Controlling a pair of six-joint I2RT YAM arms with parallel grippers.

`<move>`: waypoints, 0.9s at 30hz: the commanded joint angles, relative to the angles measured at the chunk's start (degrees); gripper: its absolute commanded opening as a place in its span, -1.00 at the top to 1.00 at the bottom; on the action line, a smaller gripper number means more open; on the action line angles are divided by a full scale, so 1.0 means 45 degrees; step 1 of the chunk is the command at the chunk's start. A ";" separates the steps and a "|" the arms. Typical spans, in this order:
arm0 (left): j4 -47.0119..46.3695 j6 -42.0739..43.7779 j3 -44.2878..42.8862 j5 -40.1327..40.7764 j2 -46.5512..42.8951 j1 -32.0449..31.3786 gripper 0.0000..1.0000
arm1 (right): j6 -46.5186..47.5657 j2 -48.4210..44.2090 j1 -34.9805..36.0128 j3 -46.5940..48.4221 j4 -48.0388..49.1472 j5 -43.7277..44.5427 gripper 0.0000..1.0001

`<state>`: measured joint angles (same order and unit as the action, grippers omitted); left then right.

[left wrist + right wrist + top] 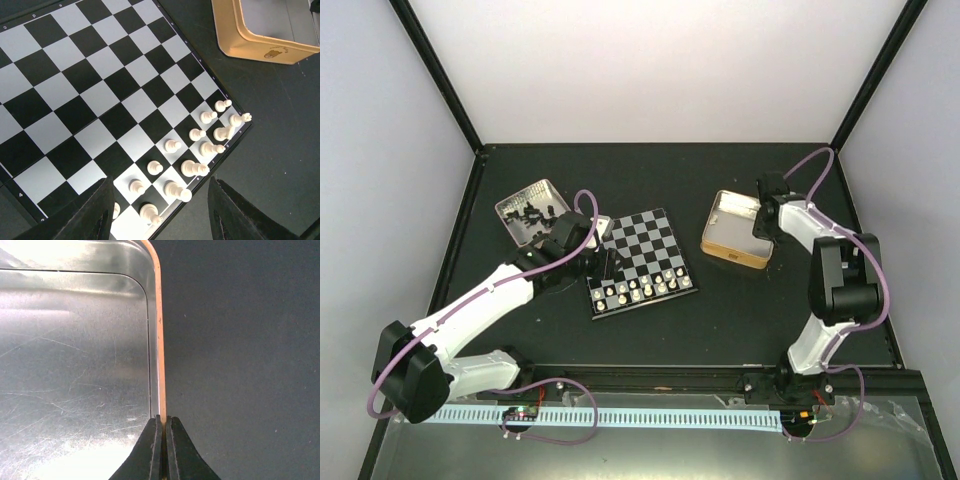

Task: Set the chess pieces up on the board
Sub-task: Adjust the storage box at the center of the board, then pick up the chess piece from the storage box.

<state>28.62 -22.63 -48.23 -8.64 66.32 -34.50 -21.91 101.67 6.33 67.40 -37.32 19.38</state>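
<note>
The board (645,240) lies at the table's middle, with cream-white chess pieces (642,289) standing in two rows along its near edge. Black chess pieces (532,213) lie in a silvery tray (509,207) at the back left. My left gripper (605,263) hovers over the board's left side. In the left wrist view this gripper (160,181) is open above the white pieces (192,168) on the board (90,75), and it holds nothing. My right gripper (162,418) is shut on the thin right wall (160,340) of the tan box (730,254).
The tan box (250,42) sits just right of the board, and a small cream-white piece lies inside it by its left wall. The black table ends at white walls to the left, right and back. My left arm reaches across the tray's near corner.
</note>
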 commanded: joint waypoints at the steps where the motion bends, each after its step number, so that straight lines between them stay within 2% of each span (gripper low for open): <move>1: -0.0202 0.0222 -0.0197 -0.0242 -0.0031 0.0111 -0.05 | -0.1831 -0.0566 -0.0020 -0.1241 0.0261 -0.0621 0.97; 3: -0.0246 0.0192 -0.0192 -0.0257 -0.0015 0.0127 -0.05 | -0.1899 -0.0834 0.0010 -0.1551 0.0360 -0.0846 0.92; 8: -0.0380 0.0114 -0.0226 -0.0350 0.0028 0.0136 -0.05 | -0.1762 -0.1462 0.0019 -0.1109 0.0024 -0.1180 0.43; 13: -0.0504 0.0018 -0.0141 -0.0258 -0.0142 0.0144 -0.06 | -0.1557 -0.2161 0.0429 0.0135 -0.0557 -0.1149 0.09; 17: -0.0593 -0.0029 -0.0062 -0.0190 -0.0279 0.0148 -0.06 | -0.1473 -0.2159 0.0990 0.0856 -0.0575 -0.1187 0.03; 20: -0.0654 -0.0033 0.0020 -0.0169 -0.0351 0.0156 -0.07 | -0.1567 -0.1769 0.1282 0.1018 0.0097 -0.2218 0.04; 24: -0.0753 -0.0087 0.0135 -0.0226 -0.0470 0.0171 -0.07 | -0.2152 -0.0965 0.1308 0.0903 0.1697 -0.4505 0.19; 27: -0.0760 -0.0136 0.0219 -0.0269 -0.0538 0.0183 -0.08 | -0.2702 -0.0142 0.1304 0.1058 0.2565 -0.5326 0.27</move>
<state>26.79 -22.63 -47.59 -9.30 65.28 -34.11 -30.52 96.82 12.21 71.61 -32.69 3.38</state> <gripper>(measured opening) 0.535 0.382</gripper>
